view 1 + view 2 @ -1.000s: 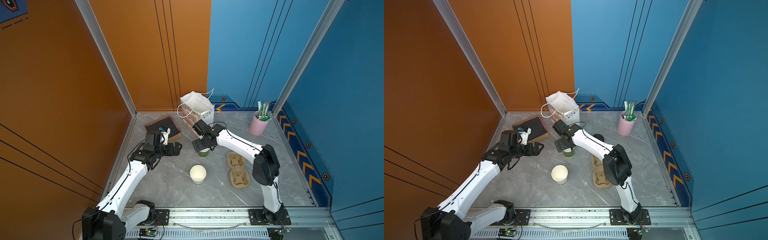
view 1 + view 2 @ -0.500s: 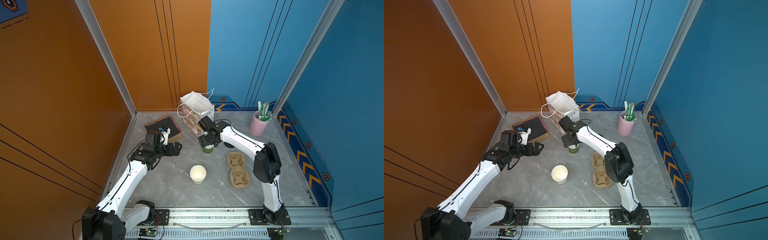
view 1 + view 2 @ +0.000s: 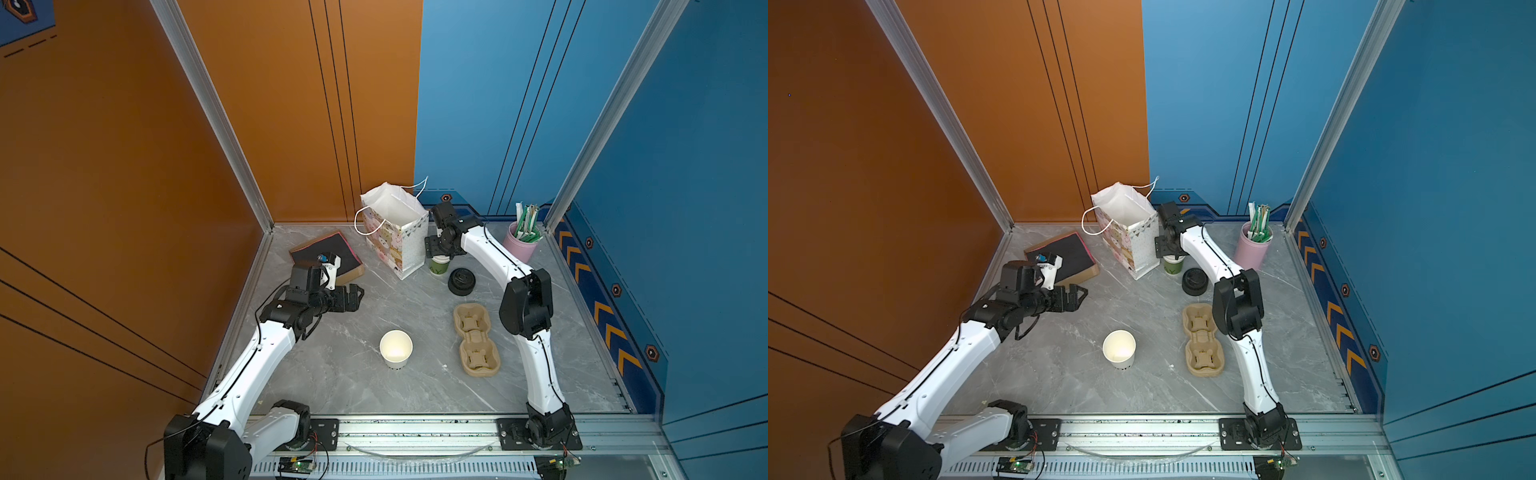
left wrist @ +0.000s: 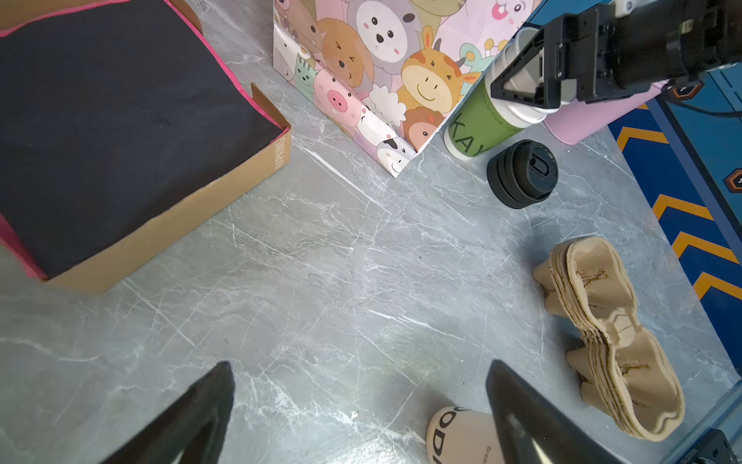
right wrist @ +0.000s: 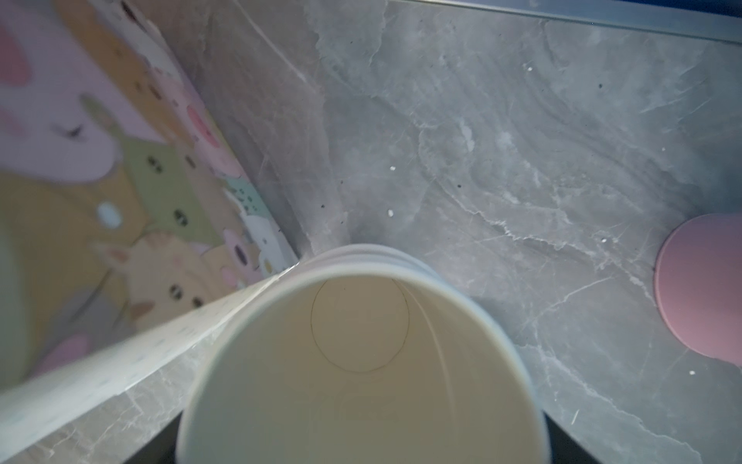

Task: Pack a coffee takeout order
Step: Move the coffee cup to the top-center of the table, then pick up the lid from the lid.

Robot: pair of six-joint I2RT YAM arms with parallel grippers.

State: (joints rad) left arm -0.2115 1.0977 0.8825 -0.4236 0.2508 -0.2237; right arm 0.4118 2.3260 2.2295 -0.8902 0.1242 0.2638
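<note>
Top views, done: nothing that I can see. The gift bag [image 3: 392, 245] stands open at the back and its white inside shows no item, though its floor is hidden
Top views, left to do: by my reading the whole order, meaning lid onto cup, then cup, napkin and straw into the bag
Black napkin [image 4: 120, 120]: far left, a flat matte sheet in a shallow cardboard tray [image 4: 257, 168], with pink napkins [image 4: 237, 76] edging out beneath it
Left gripper [image 3: 355, 297]: jaws spread wide and empty, hovering just in front of the tray
Whitish paper cup [image 3: 395, 348]: upright and alone on the grey marbled table [image 3: 332, 395], front of centre; lidless, smooth tapered paper with a rolled rim
Gift bag: glossy paper printed with cartoon animals, crisp folds, white cord handles
Cup stack [image 3: 439, 264]: nested lidless cups, a green one at the bottom, hard by the bag's corner
Right gripper [image 3: 439, 252]: jaws either side of the stack's top cups and seemingly pressed on them
Black lids [image 3: 461, 281]: a small pile of round ribbed plastic just beside the stack, well apart from the lone cup
Pulp carriers [image 3: 476, 340]: nested, rough moulded fibre, two wells
White-wrapped straw [image 3: 518, 211]: slim, upright among green-wrapped ones in a pink cylindrical holder [image 3: 519, 249] — far right
</note>
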